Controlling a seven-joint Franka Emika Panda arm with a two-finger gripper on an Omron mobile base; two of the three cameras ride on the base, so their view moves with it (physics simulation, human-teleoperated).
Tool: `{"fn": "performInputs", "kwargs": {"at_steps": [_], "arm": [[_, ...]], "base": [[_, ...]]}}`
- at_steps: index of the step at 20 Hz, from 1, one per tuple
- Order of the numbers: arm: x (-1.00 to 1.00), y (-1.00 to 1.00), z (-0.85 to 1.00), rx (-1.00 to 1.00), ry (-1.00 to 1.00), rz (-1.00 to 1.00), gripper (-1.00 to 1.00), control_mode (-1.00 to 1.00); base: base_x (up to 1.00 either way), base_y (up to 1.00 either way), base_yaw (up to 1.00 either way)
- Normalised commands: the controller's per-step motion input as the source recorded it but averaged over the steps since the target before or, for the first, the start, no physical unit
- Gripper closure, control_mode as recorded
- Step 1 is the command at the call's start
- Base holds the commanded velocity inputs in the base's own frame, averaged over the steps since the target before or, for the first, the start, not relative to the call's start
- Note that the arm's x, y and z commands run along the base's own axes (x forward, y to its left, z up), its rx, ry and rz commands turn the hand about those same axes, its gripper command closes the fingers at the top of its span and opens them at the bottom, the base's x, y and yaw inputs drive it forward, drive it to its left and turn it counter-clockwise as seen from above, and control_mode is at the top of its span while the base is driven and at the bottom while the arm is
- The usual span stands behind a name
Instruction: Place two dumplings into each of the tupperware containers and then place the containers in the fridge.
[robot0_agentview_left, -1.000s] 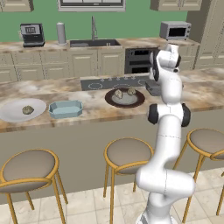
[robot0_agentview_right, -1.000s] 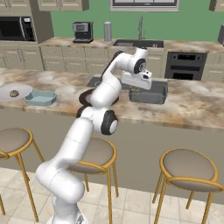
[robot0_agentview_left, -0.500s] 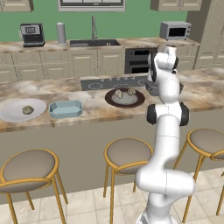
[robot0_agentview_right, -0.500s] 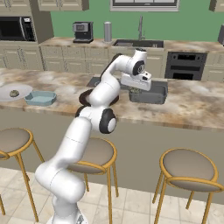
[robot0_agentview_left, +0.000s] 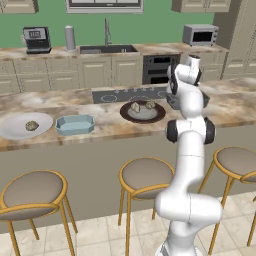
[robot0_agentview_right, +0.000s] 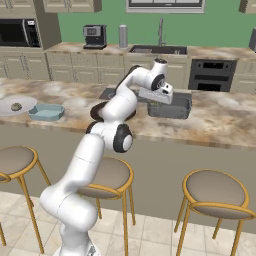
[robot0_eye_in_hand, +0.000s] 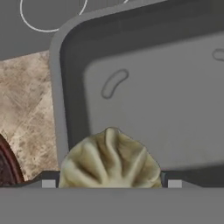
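Nothing much is changing since a second ago: my arm is still hanging over the dark grey container (robot0_agentview_right: 170, 106) at the right end of the counter (robot0_agentview_right: 225, 120), and the rest of the scene is sitting as before.

Through the hand camera I am seeing a dumpling (robot0_eye_in_hand: 109, 159) sitting between the fingertips of the gripper (robot0_eye_in_hand: 111, 183), with the jaws standing wide on either side of it. I am taking it as grasped, though the finger pads are mostly hidden behind it, so contact is hard to confirm. Directly beyond the dumpling the dark grey container's bare floor (robot0_eye_in_hand: 166, 100) is spreading out.

Off to the hand's left, two more dumplings (robot0_agentview_left: 141, 106) are resting on the dark brown plate (robot0_agentview_left: 143, 112). Farther that way the pale blue container (robot0_agentview_left: 75, 124) is sitting just beside the white plate (robot0_agentview_left: 25, 125), which is carrying one dumpling (robot0_agentview_left: 32, 125).
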Motion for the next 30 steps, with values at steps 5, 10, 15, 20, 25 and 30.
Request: {"fn": "performInputs", "kwargs": {"at_steps": [5, 10, 15, 20, 25, 30], "arm": [[0.46, -0.03, 0.00, 0.00, -0.15, 0.00, 1.00, -1.00], [0.15, -0.07, -0.04, 0.00, -0.07, 0.00, -1.00, -1.00], [0.00, -0.01, -0.03, 0.00, 0.00, 0.00, -1.00, -1.00], [0.00, 0.00, 0.00, 0.00, 0.00, 0.00, -1.00, -1.00], [0.03, 0.00, 0.00, 0.00, 0.00, 0.00, -1.00, -1.00], [-0.01, 0.03, 0.02, 0.00, 0.00, 0.00, -1.00, -1.00]], "base": [[0.00, 0.00, 0.00], [0.00, 0.00, 0.00], [0.00, 0.00, 0.00], [0.00, 0.00, 0.00], [0.00, 0.00, 0.00], [0.00, 0.00, 0.00]]}}
